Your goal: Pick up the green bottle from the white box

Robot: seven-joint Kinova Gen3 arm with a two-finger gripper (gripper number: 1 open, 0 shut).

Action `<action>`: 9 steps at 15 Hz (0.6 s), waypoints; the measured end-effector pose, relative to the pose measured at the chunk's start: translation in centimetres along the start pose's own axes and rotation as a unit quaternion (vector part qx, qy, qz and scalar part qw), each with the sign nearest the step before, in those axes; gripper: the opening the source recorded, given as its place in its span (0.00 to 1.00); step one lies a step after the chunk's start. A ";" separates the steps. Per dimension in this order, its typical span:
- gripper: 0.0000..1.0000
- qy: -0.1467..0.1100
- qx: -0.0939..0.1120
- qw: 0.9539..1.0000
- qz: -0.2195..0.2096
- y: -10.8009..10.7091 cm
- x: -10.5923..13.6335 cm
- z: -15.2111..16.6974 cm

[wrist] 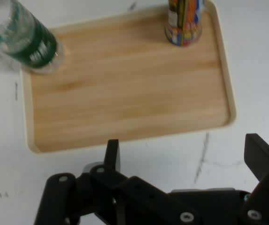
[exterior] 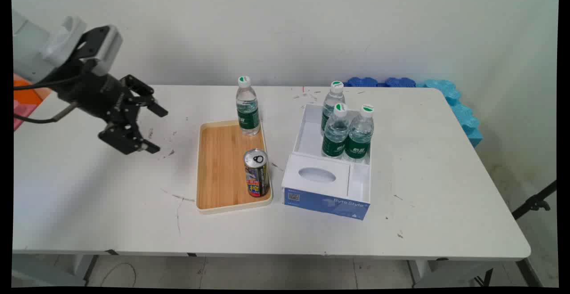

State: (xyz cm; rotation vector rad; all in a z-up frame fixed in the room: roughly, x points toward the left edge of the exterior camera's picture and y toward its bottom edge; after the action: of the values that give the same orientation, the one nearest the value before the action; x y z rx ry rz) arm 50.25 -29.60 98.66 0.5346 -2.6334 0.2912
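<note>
My black gripper (exterior: 156,129) hangs open above the table's left part, empty, its fingers pointing right toward the wooden tray (exterior: 220,169). On the tray's far corner stands a water bottle (exterior: 247,105) with a green label. A drink can (exterior: 257,172) stands upright at the tray's near right side. In the hand view the tray (wrist: 125,89) lies just beyond my fingertips (wrist: 111,152), with the bottle (wrist: 24,37) at upper left and the can (wrist: 185,21) at the top. My gripper (wrist: 183,154) touches nothing.
A white and blue tissue-style box (exterior: 331,169) sits right of the tray, with three water bottles (exterior: 347,129) standing in its open far half. Blue foam pieces (exterior: 445,93) lie at the table's far right corner. A black stand (exterior: 534,202) is off the right edge.
</note>
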 end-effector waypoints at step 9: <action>1.00 0.062 0.009 0.998 -0.028 -1.8 9.9 7.3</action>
State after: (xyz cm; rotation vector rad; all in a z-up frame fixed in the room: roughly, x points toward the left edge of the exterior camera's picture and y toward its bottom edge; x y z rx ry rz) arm 40.03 -36.51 96.90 0.5758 -2.4932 0.3208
